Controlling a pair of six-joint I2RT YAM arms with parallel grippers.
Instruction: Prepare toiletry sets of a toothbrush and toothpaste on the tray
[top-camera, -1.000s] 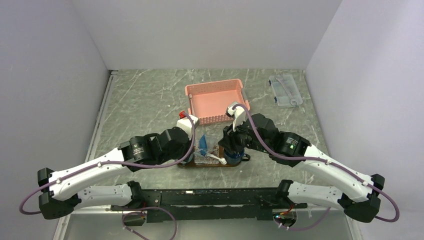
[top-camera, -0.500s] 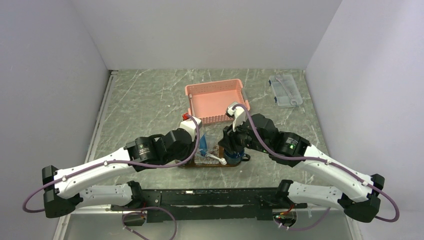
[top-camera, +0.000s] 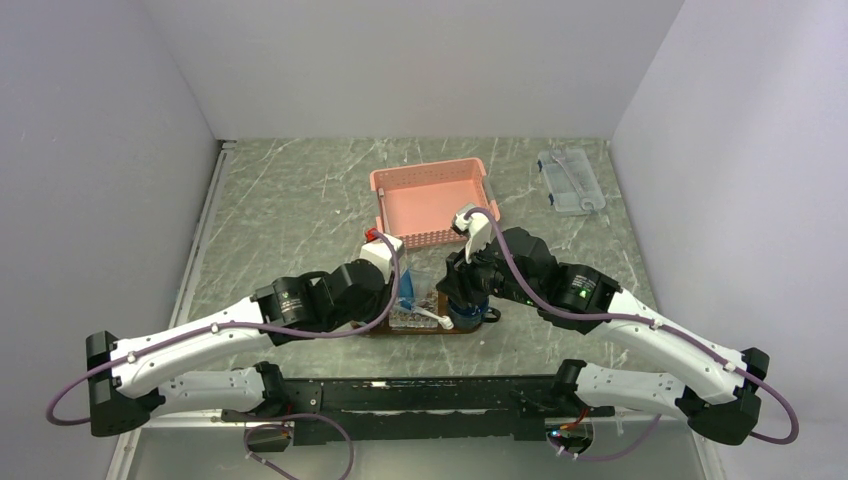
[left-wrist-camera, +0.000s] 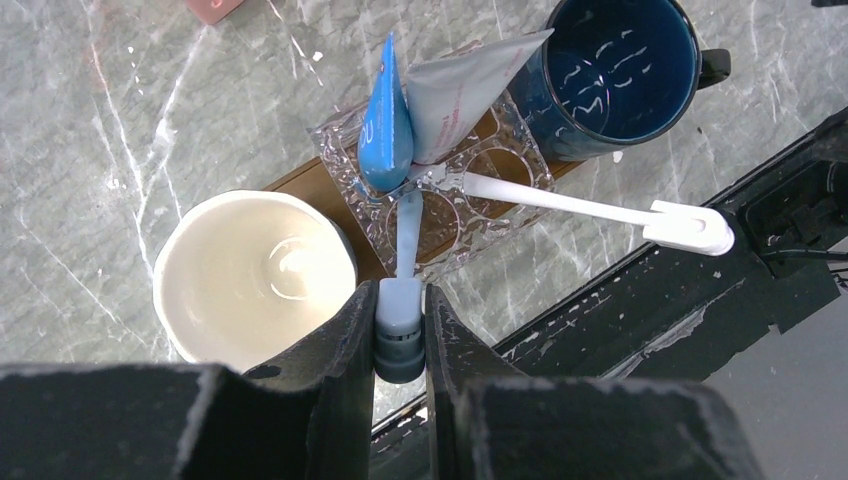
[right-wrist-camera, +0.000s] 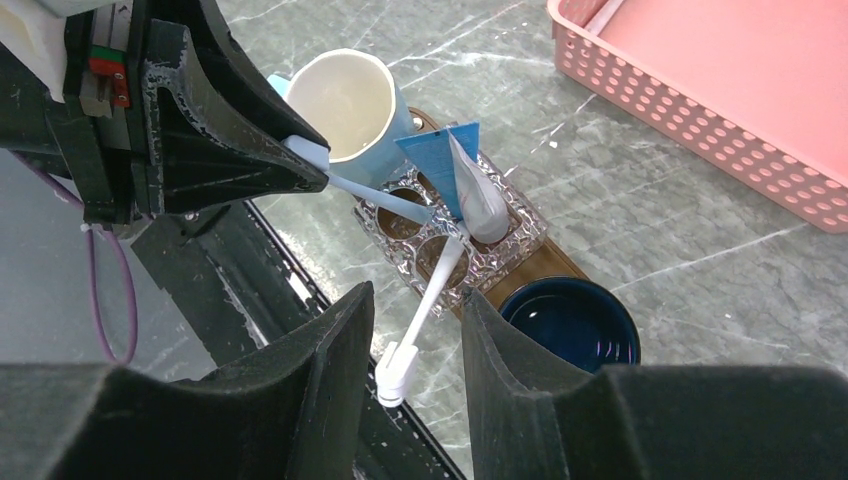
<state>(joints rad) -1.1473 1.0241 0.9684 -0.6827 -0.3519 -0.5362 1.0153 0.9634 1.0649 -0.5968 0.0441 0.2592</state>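
Observation:
The dark brown tray (left-wrist-camera: 300, 180) carries a clear glass holder (left-wrist-camera: 490, 215) with round slots. A blue toothpaste (left-wrist-camera: 385, 130) and a grey tube (left-wrist-camera: 460, 90) stand in the holder. A white toothbrush (left-wrist-camera: 590, 205) leans out of one slot. My left gripper (left-wrist-camera: 400, 295) is shut on the top end of a light blue toothbrush (left-wrist-camera: 408, 225), whose lower end rests in a slot. My right gripper (right-wrist-camera: 416, 295) hangs open above the white toothbrush (right-wrist-camera: 425, 315) without touching it. In the top view both grippers meet over the tray (top-camera: 425, 329).
A cream-lined pale blue mug (left-wrist-camera: 255, 275) and a dark blue mug (left-wrist-camera: 615, 70) stand at the tray's two ends. A pink slotted basket (top-camera: 432, 205) sits just behind, a clear plastic box (top-camera: 570, 180) at the far right. The black base rail (top-camera: 420, 395) runs close in front.
My left arm has shifted slightly right and down, holding the light blue toothbrush. The right arm has stayed still.

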